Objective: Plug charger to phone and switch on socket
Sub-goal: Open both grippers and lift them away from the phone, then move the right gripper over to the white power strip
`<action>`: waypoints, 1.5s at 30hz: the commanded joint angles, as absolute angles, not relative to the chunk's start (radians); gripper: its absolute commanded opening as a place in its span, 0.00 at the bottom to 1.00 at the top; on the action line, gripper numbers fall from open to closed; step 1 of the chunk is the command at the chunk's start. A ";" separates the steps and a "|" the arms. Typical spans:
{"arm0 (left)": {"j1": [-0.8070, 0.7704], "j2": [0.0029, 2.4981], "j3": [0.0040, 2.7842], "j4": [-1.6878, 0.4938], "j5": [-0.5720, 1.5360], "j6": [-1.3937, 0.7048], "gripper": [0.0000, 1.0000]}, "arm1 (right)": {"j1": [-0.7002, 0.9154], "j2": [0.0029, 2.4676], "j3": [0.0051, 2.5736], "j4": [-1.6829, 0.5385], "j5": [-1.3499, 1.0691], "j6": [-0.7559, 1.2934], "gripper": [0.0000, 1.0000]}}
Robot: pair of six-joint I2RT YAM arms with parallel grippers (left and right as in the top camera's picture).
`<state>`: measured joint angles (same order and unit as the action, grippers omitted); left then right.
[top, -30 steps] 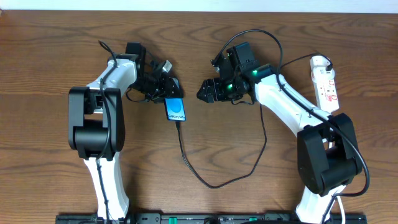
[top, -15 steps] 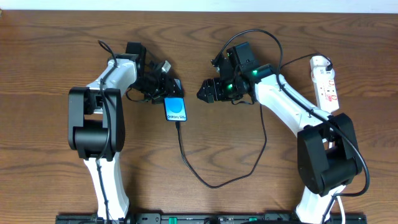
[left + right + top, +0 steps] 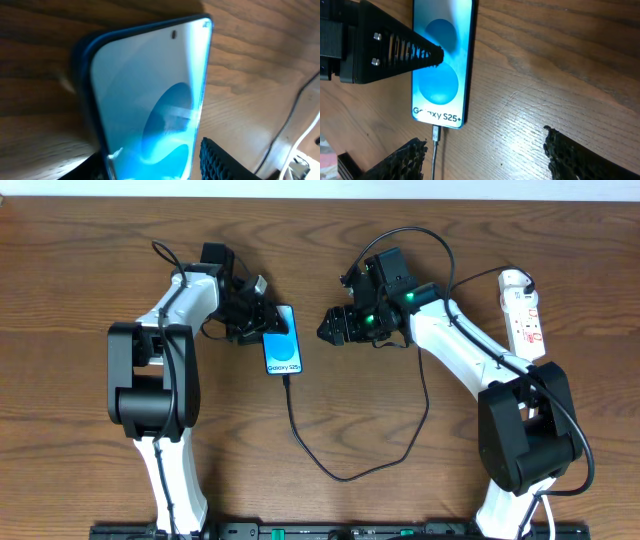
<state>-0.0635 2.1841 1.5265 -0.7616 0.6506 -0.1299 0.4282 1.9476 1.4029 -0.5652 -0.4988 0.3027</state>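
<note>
The phone lies on the wooden table with its blue screen up. It fills the left wrist view and shows "Galaxy S25+" in the right wrist view. The charger is a thin black cable, and its plug tip sits in the phone's bottom port. My left gripper straddles the phone's upper end, with a gap at the right finger. My right gripper is open and empty, just right of the phone. The white socket lies at the far right.
The charger cable loops down toward the front edge and back up past the right arm. One left-gripper finger reaches over the phone's screen. The socket's white lead sits at its near end.
The left gripper has drawn back to the left, and more of the phone's upper end now shows. The phone has turned slightly. The right arm has not moved.
</note>
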 commanded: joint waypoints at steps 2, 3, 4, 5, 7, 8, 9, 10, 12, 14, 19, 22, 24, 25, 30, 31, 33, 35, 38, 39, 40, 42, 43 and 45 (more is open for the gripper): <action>-0.061 2.217 1.513 -0.765 0.440 -0.157 0.51 | 0.434 1.924 1.411 -0.569 -0.480 0.290 0.75; -0.061 2.217 1.513 -0.765 0.432 -0.163 0.51 | 0.434 1.924 1.411 -0.569 -0.480 0.290 0.76; -0.061 2.217 1.513 -0.765 0.418 -0.171 0.52 | 0.434 1.924 1.411 -0.569 -0.480 0.290 0.76; -0.061 2.217 1.513 -0.765 0.403 -0.181 0.51 | 0.434 1.924 1.411 -0.570 -0.480 0.290 0.76; -0.061 2.217 1.513 -0.765 0.386 -0.186 0.51 | 0.434 1.924 1.411 -0.570 -0.480 0.290 0.75; -0.061 2.217 1.513 -0.765 0.365 -0.196 0.52 | 0.434 1.924 1.411 -0.571 -0.480 0.290 0.76; -0.061 2.217 1.513 -0.764 0.360 -0.197 0.51 | 0.434 1.924 1.411 -0.572 -0.480 0.290 0.76; -0.061 2.217 1.513 -0.764 0.358 -0.197 0.51 | 0.434 1.924 1.411 -0.572 -0.480 0.288 0.76; -0.061 2.216 1.514 -0.762 0.348 -0.197 0.51 | 0.434 1.924 1.411 -0.572 -0.480 0.280 0.75; -0.059 2.214 1.522 -0.765 0.346 -0.197 0.51 | 0.434 1.924 1.411 -0.572 -0.480 0.279 0.75; -0.033 2.175 1.558 -0.789 0.347 -0.197 0.51 | 0.431 1.924 1.411 -0.572 -0.480 0.279 0.73; -0.008 2.116 1.576 -0.810 0.347 -0.197 0.51 | 0.427 1.924 1.411 -0.572 -0.481 0.279 0.67; 0.009 2.064 1.584 -0.827 0.350 -0.197 0.51 | 0.424 1.924 1.411 -0.579 -0.486 0.279 0.65; 0.017 2.035 1.584 -0.833 0.353 -0.196 0.51 | 0.423 1.924 1.411 -0.583 -0.487 0.278 0.64; 0.043 1.877 1.584 -0.860 0.355 -0.197 0.51 | 0.406 1.906 1.412 -0.616 -0.488 0.275 0.57; 0.044 1.849 1.584 -0.862 0.355 -0.197 0.51 | 0.400 1.899 1.412 -0.622 -0.488 0.273 0.57; 0.044 1.792 1.584 -0.861 0.355 -0.197 0.51 | 0.385 1.871 1.412 -0.635 -0.487 0.257 0.53; 0.044 1.742 1.584 -0.862 0.355 -0.197 0.51 | 0.364 1.837 1.412 -0.647 -0.479 0.249 0.51; 0.044 1.679 1.584 -0.864 0.355 -0.197 0.51 | 0.313 1.768 1.412 -0.669 -0.472 0.245 0.48; 0.044 1.665 1.584 -0.867 0.355 -0.197 0.52 | 0.294 1.748 1.412 -0.676 -0.470 0.245 0.48; 0.044 1.651 1.584 -0.868 0.355 -0.197 0.52 | 0.275 1.726 1.412 -0.685 -0.469 0.245 0.47; 0.044 1.627 1.584 -0.874 0.355 -0.197 0.52 | 0.231 1.684 1.412 -0.699 -0.469 0.245 0.43; 0.044 1.617 1.584 -0.875 0.355 -0.197 0.52 | 0.209 1.662 1.412 -0.705 -0.469 0.245 0.41; 0.044 1.605 1.584 -0.878 0.355 -0.197 0.52 | 0.175 1.628 1.412 -0.714 -0.469 0.237 0.38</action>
